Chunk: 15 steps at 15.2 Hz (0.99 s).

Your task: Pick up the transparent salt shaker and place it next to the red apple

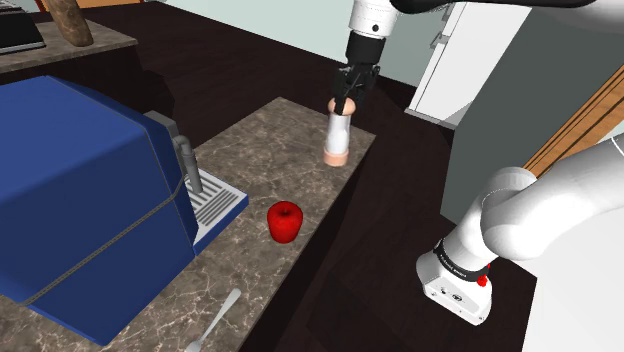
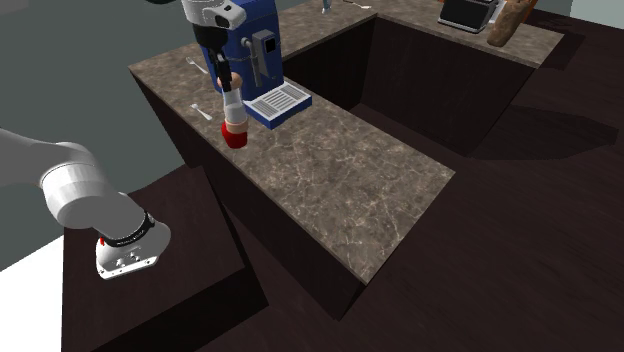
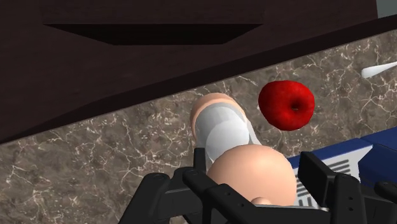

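Black two-finger gripper (image 1: 345,102) is clamped on the peach cap of the clear cylindrical salt shaker (image 1: 339,135), upright nr the marbled counter (image 1: 262,165) edge. Imo lift straight, keep it vertical, set down just beside the shiny red apple (image 1: 284,221) w/o nudging it.

My shoulder camera sits beside my arm (image 1: 500,215), looking down over the counter (image 1: 270,150), with the blue coffee machine (image 1: 80,190) nearest. The second camera is higher and farther off, facing back from the opposite end. My wrist camera looks closely along my gripper (image 3: 254,168) onto the salt shaker (image 3: 222,127). All three views share the red apple (image 1: 284,221).

Open counter (image 1: 275,150) by apple (image 1: 284,221) (machine (image 1: 80,175) close)
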Motion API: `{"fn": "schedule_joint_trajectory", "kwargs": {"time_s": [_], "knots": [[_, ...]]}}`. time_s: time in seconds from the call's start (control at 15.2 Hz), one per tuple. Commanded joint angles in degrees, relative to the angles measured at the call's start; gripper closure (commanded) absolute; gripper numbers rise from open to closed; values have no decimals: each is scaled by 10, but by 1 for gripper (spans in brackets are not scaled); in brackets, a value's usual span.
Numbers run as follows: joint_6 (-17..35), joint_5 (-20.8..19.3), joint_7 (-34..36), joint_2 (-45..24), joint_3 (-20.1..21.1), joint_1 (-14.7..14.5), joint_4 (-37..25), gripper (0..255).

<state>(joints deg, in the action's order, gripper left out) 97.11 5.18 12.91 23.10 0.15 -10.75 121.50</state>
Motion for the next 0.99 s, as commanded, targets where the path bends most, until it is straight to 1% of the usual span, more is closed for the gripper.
{"fn": "schedule_joint_trajectory", "kwargs": {"time_s": [0.0,0.92], "knots": [[17,0,-1,1,0,0,18,255],[126,4,-10,-7,2,-1,119,255]]}}
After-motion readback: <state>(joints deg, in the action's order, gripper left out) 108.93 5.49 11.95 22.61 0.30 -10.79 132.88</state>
